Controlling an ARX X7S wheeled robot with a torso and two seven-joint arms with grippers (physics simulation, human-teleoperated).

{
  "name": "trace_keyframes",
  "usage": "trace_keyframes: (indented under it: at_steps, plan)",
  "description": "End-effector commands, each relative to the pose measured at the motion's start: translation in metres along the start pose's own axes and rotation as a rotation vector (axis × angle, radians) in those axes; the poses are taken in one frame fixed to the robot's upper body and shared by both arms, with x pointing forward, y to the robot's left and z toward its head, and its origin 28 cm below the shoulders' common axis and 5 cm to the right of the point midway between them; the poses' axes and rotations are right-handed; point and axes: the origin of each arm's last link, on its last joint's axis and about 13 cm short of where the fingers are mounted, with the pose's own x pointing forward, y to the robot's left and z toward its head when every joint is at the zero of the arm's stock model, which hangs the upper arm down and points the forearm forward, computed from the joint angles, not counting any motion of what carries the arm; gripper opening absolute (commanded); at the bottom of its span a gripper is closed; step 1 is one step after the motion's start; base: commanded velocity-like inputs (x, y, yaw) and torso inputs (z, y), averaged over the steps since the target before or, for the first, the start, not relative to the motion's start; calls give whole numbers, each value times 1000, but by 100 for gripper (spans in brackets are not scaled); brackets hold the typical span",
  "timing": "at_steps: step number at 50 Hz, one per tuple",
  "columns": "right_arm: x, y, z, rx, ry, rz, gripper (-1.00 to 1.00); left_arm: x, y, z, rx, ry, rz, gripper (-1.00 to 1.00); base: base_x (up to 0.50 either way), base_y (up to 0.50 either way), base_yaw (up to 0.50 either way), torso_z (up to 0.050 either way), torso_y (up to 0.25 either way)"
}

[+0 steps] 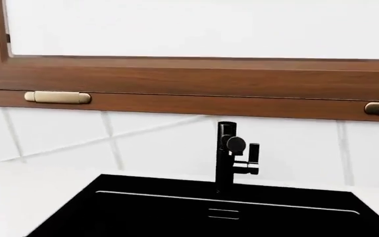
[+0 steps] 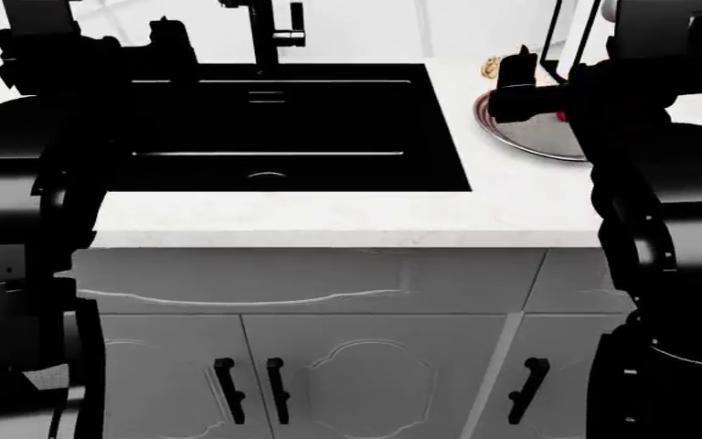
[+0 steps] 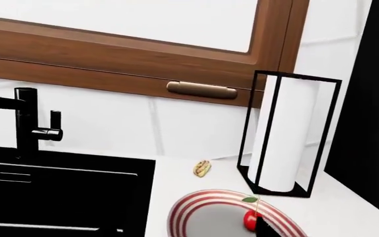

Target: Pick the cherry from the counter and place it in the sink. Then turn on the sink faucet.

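Note:
The cherry [image 3: 250, 220], small, red and green-stemmed, lies on a round grey plate with red rings [image 3: 196, 212] on the white counter [image 2: 326, 215], right of the black sink [image 2: 326, 119]. In the head view the cherry [image 2: 559, 117] peeks out beside my right gripper [image 2: 525, 89], which hovers just above the plate. One dark fingertip [image 3: 263, 230] sits right next to the cherry, and the jaws look spread. The black faucet [image 1: 232, 158] stands behind the sink, lever at its side. My left gripper [image 2: 171, 44] hovers over the sink's back left corner; its jaws are hidden.
A small yellowish hot-dog-like item [image 3: 203, 168] lies on the counter behind the plate. A paper towel roll in a black wire holder [image 3: 285, 143] stands at the back right. A wood-framed window [image 1: 189, 79] runs above the tiled wall. Grey cabinet doors [image 2: 326, 366] are below the counter.

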Motion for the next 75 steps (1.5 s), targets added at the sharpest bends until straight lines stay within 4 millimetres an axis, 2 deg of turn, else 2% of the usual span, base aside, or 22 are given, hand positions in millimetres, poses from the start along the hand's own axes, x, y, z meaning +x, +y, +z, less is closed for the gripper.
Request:
trace_keyframes:
  at_steps: [1,14,31,37,43,50,65,75]
  plan:
    - [8,-2,3,3,-11,-12,100,10,4,0,-12,3,14,100,0,0,0,50,0]
    - [9,-2,2,-10,6,-13,100,10,5,-4,-19,21,11,100,0,0,0,50,0]
    - [12,-1,-3,-2,24,-3,100,24,8,-14,-26,63,25,100,0,0,0,50,0]
    - [14,1,-10,14,58,17,100,32,5,-28,-5,128,2,100,148,210,0,0,0]
    - [19,0,-16,33,81,17,100,39,6,-33,20,180,-2,100,316,423,0,0,0]
    - [19,-3,-16,52,82,-2,100,34,5,-44,15,213,-13,100,299,367,0,0,0]
    - [20,-5,-19,78,103,-3,100,30,-6,-60,3,251,-30,100,13,-32,0,0,0]
    - [22,-7,-23,82,119,-10,100,30,-13,-63,7,264,-45,100,127,-450,0,0,0]
